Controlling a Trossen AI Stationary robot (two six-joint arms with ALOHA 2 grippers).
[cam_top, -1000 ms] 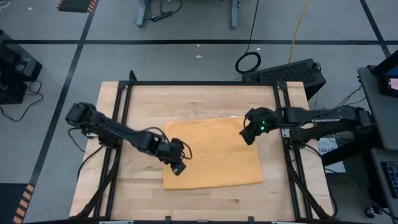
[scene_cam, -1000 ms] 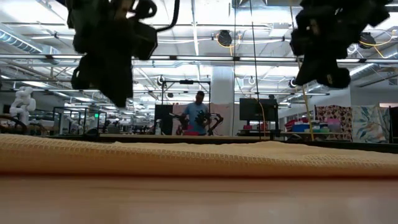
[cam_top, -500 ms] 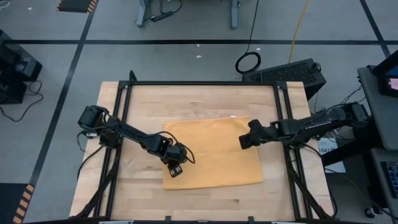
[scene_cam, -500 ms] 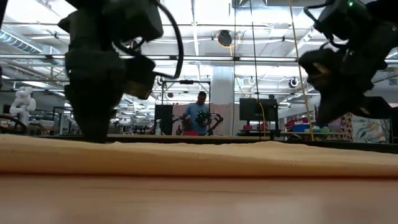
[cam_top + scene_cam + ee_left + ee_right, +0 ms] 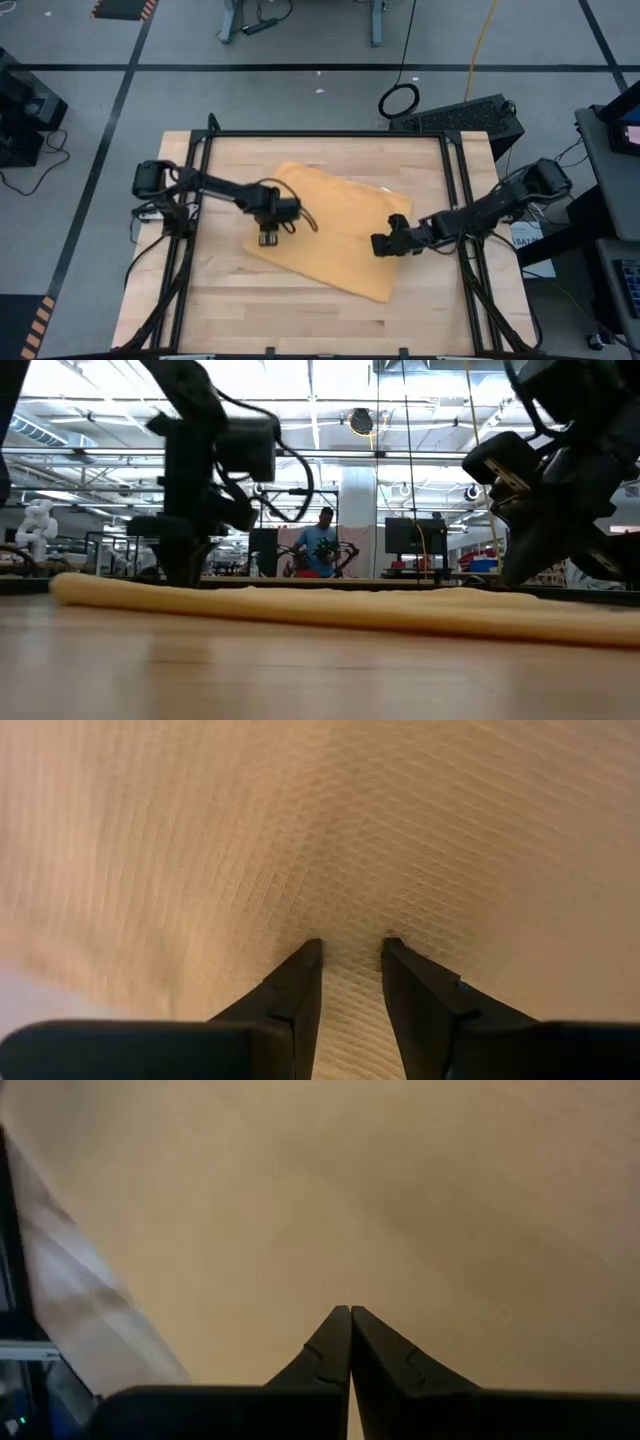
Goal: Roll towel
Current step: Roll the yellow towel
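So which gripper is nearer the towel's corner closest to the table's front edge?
Right. The right gripper presses on the towel just above that corner; the left gripper is at the towel's opposite, left edge.

2 black jointed arms (image 5: 215, 187) w/ looping black cables, angular tapered jaws.

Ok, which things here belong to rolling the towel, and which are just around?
Belongs to the job:
- towel, lying flat and askew on the table
- left gripper, pressing on the towel
- right gripper, shut, on the towel

Just around:
- cable coil on the floor
- person in the room behind
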